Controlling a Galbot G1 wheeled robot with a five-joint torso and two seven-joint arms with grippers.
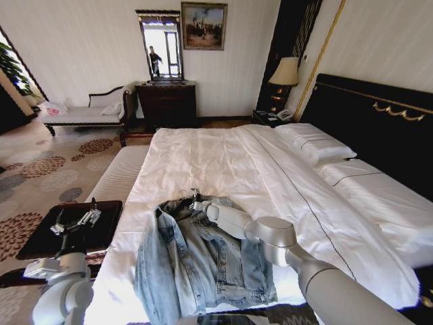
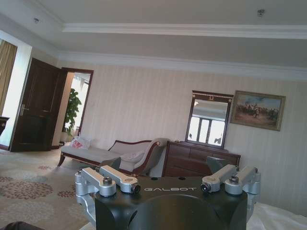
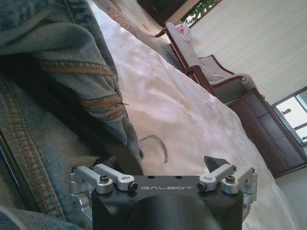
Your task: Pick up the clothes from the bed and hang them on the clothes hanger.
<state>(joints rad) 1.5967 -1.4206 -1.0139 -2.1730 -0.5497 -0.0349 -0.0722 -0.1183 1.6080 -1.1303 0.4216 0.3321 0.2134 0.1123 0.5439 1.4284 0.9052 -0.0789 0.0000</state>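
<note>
You see one denim jacket (image 1: 203,267) spread on the bed (image 1: 223,162), one hanger (image 3: 154,146) hook at its collar, right gripper (image 1: 196,204) jaws wide beside it, left gripper (image 1: 76,222) wide over a dark table (image 1: 40,244), GALBOT printed on both

A dark dresser (image 1: 166,103) stands against the pale striped wall (image 1: 81,47), mirror (image 1: 161,46) above, painting (image 1: 203,26) beside, chaise (image 1: 84,110) left, lamp (image 1: 285,72) right, patterned carpet (image 1: 40,169) before.
</note>
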